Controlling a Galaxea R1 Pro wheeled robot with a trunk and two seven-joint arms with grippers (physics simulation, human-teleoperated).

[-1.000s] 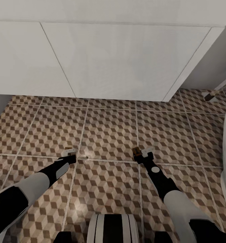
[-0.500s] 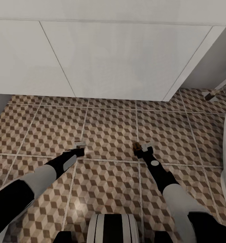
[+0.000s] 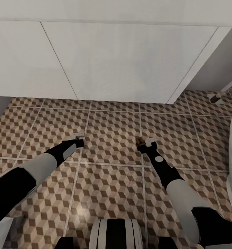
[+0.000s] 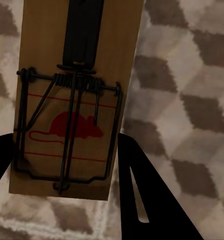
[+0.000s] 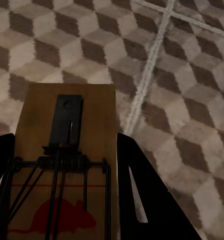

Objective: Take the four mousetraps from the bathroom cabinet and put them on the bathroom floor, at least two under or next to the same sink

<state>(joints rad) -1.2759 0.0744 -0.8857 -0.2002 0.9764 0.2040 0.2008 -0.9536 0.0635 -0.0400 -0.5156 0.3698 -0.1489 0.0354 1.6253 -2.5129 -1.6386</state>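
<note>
Brown wooden mousetraps sit clenched one in each tool: the left tool point(image 3: 78, 137) grips a mousetrap point(image 4: 71, 95) whose board runs out between its dark fingers point(image 4: 142, 200), and the right tool point(image 3: 146, 143) grips another mousetrap point(image 5: 64, 165) the same way, both held low over the cube-patterned bathroom floor point(image 3: 112, 128) in front of the long white bathroom sink point(image 3: 109, 58). Judging from this, the chief risk is letting go too high or with a board tilted, so that it bounces, flips or skids off well apart from the sink; the wire springs could also snag on a finger as it parts.
</note>
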